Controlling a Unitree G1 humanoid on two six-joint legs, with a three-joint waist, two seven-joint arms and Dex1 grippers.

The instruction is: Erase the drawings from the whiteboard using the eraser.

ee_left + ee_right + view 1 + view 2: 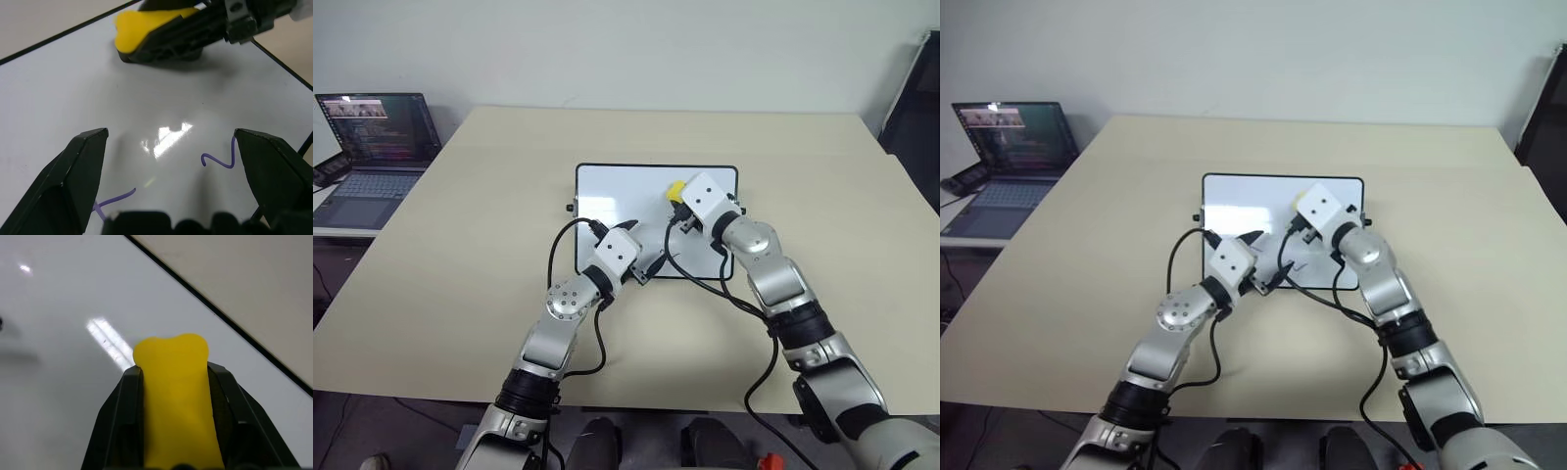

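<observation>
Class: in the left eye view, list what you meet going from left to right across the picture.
Laptop → left gripper → eraser, held by the right gripper.

One whiteboard (607,186), one eraser (674,188), one laptop (372,157)

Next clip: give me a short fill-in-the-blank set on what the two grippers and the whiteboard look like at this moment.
1. The right gripper is shut on the ____ eraser.
2. The left gripper hovers over the whiteboard with its fingers ____.
3. Marker drawings on the board near the left gripper are ____ erased.
4. Beside the table, on the robot's left, stands an open ____.

Missing words: yellow; open; not yet; laptop
</observation>
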